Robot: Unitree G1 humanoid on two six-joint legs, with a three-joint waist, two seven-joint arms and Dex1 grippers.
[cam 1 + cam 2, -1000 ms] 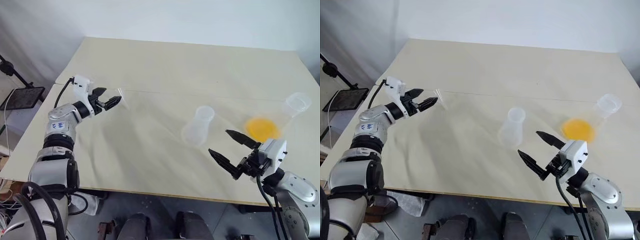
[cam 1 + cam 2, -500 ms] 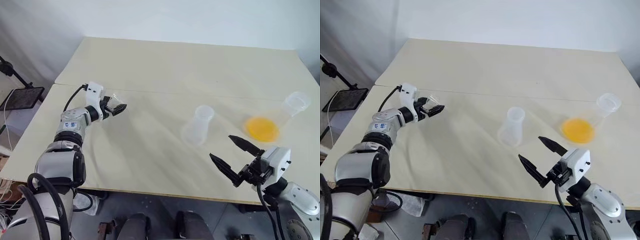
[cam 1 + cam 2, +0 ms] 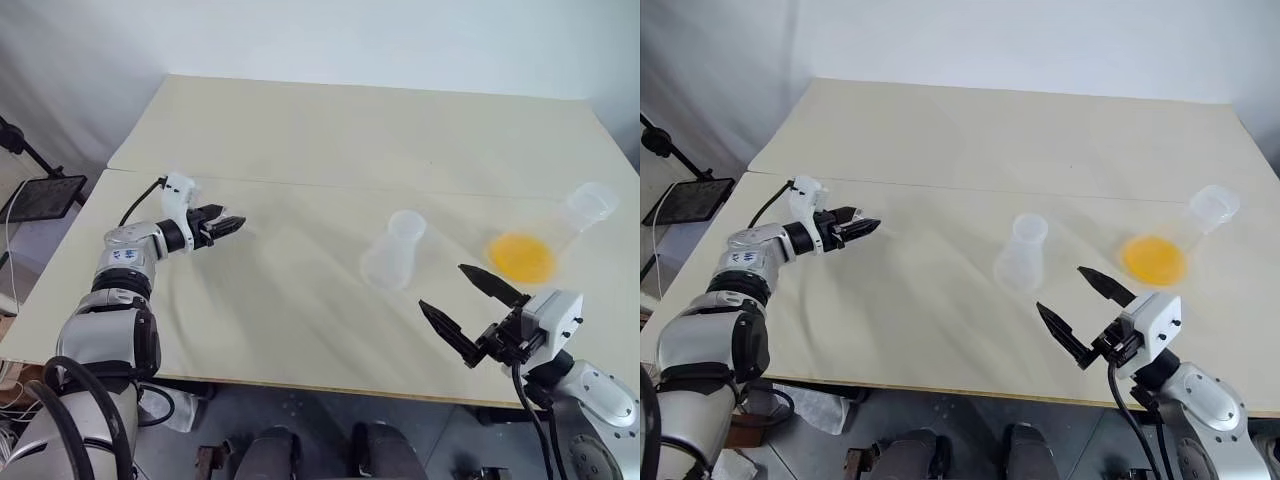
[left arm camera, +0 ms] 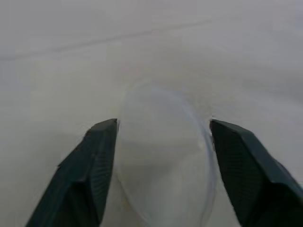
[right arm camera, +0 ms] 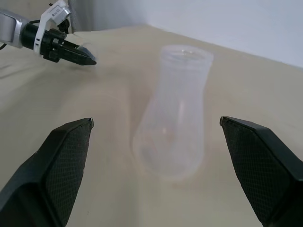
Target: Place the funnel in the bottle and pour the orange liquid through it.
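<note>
The funnel point(image 4: 163, 165), a small clear cone, sits between the two fingers of my left gripper point(image 3: 226, 224), low over the table's left side; both fingers touch its rim. The bottle point(image 3: 395, 252), a frosted conical flask, stands upright at mid-table. The orange liquid point(image 3: 522, 257) pools in a clear flask point(image 3: 590, 206) standing upright at the right. My right gripper point(image 3: 442, 287) hovers open near the front edge, pointing at the bottle point(image 5: 177, 118) from a short distance, with nothing in it.
The table top is bare pale board, with a seam running across it behind the flasks. A black stand with a tray point(image 3: 40, 195) is on the floor off the left edge. The table's front edge point(image 3: 300, 383) lies close below my right gripper.
My left gripper has sunk toward the table and its fingers have closed in on the funnel, which lay just ahead of them before. The right gripper has stayed put.
</note>
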